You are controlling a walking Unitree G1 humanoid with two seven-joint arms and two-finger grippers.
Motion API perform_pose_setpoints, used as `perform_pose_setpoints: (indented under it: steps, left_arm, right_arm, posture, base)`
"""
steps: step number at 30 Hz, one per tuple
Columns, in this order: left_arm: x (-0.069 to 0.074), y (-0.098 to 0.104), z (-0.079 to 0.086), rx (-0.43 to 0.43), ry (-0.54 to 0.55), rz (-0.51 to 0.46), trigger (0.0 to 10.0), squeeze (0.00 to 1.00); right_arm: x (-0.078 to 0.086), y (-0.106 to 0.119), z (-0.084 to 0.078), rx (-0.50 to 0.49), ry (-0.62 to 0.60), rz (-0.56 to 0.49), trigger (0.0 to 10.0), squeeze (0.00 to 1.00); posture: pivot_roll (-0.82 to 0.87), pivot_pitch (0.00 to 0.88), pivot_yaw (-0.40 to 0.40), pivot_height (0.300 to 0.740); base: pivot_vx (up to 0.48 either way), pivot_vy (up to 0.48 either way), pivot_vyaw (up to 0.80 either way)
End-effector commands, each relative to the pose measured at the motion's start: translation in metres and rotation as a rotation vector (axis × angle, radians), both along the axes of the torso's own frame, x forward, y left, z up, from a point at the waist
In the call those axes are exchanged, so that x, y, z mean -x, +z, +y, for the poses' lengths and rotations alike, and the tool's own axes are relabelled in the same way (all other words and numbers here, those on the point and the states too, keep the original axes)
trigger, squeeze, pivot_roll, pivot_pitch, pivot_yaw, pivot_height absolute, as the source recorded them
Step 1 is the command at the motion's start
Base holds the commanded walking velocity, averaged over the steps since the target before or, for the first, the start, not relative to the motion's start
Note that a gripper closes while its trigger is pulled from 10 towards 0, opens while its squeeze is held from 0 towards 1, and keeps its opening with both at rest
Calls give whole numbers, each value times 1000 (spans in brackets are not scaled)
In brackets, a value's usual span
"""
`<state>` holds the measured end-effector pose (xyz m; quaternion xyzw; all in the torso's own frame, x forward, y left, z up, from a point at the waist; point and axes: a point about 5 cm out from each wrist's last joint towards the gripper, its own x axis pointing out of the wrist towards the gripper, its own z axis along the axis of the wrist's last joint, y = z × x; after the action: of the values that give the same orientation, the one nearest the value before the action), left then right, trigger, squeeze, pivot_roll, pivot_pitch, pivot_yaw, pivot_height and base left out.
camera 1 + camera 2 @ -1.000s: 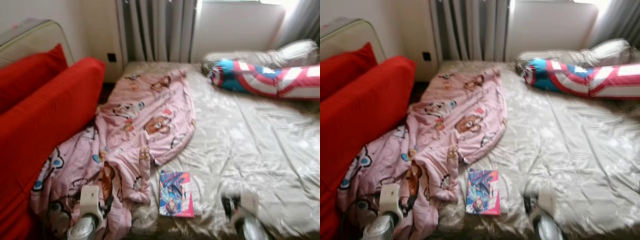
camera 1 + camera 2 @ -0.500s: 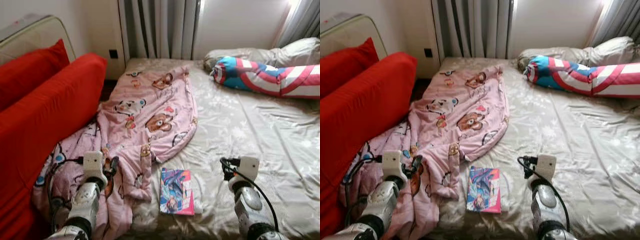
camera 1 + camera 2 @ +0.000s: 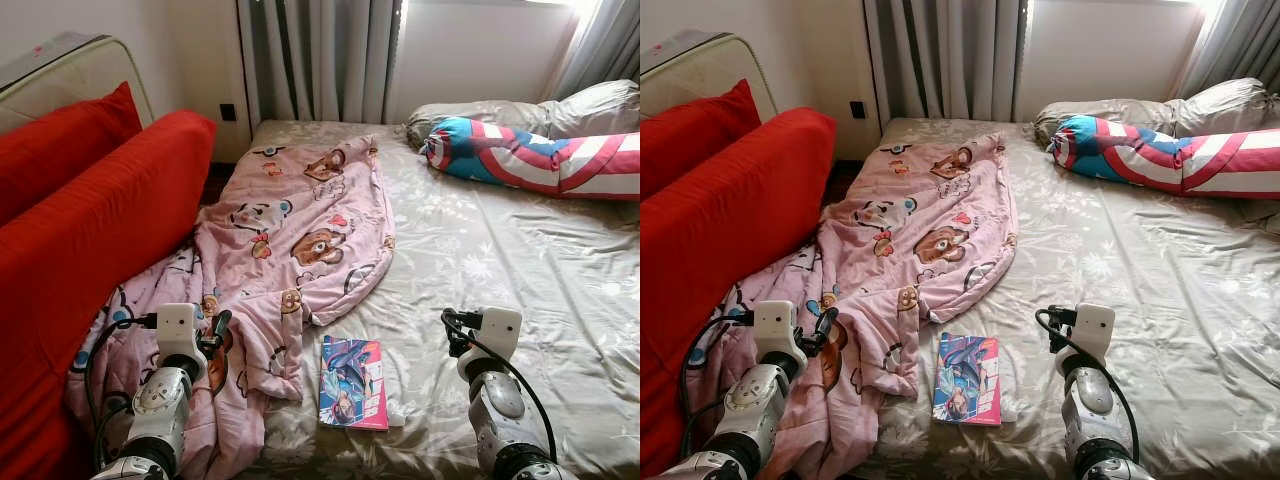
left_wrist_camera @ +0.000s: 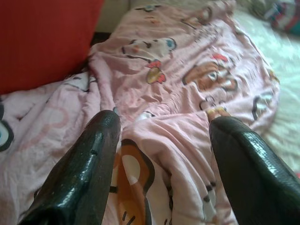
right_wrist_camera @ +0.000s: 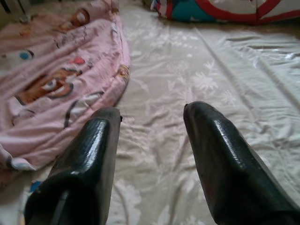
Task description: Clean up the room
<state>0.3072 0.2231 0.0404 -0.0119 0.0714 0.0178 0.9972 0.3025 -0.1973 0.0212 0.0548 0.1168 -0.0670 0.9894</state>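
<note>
Standing at the bed's [image 3: 520,250] foot, I held my left gripper [image 4: 161,140], fingers spread and empty, over the rumpled pink cartoon blanket [image 3: 290,230], my right gripper [image 5: 152,126] likewise open above the sheet, the book [image 3: 353,383] lying between them.

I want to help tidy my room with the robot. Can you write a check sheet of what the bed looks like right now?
Surface: bed with wrinkled beige flowered sheet.
Job's things: pink cartoon blanket crumpled on the bed's left side; book flat near the front edge, beside the blanket.
Clutter: striped bolster and beige pillow at the head.
Grippers: left gripper open above the blanket; right gripper open above bare sheet.
Cables: black cable looping at the left wrist.
Surroundings: red sofa on the left; grey curtains behind.
</note>
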Motion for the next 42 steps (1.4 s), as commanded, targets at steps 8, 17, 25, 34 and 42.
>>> perform_pose_setpoints:
  steps: [8, 17, 25, 34, 42]
  left_arm:
    - [-4, 5, 11, 11, 42, 1, 10000, 0]
    - [-8, 10, 10, 31, 48, -9, 10000, 0]
    - [-7, 9, 10, 30, 47, -6, 10000, 0]
    - [-9, 10, 10, 22, 37, -7, 10000, 0]
    - [-8, 10, 9, 28, 33, -6, 10000, 0]
  right_arm:
    - [1, -5, -1, 16, 1, 59, 10000, 0]
    - [5, -9, -9, 21, -10, 95, 10000, 0]
    - [10, -14, -13, 13, -21, 117, 10000, 0]
    - [13, -19, -16, 6, -20, 165, 10000, 0]
    - [15, -19, -20, -9, -23, 167, 10000, 0]
  posture:
    - [-32, 0, -51, 691]
    - [-30, 3, -56, 661]
    - [-29, 8, -55, 661]
    - [-30, 8, -57, 661]
    - [-29, 11, -56, 661]
  base:
    - [0, 0, 0]
    - [0, 0, 0]
    - [0, 0, 0]
    - [0, 0, 0]
    - [0, 0, 0]
